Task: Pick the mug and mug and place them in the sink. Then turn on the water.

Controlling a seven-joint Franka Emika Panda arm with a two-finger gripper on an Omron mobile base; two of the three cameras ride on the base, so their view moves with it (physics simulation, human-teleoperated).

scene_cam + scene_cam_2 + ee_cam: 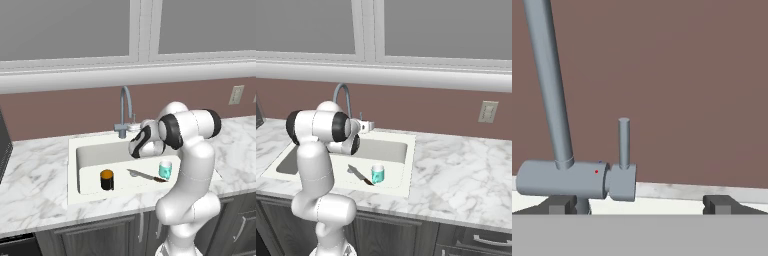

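Marble counter runs under the window, and both mugs already sit in the sink [90,150]: black mug [106,179] left, teal mug [165,169] right. Gripper [641,204], fingers spread wide, faces the faucet [577,177] lever [624,142].

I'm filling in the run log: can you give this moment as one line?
stage: tap step | black mug: in sink | teal mug: in sink | tool: open, facing tap lever | water: none seen
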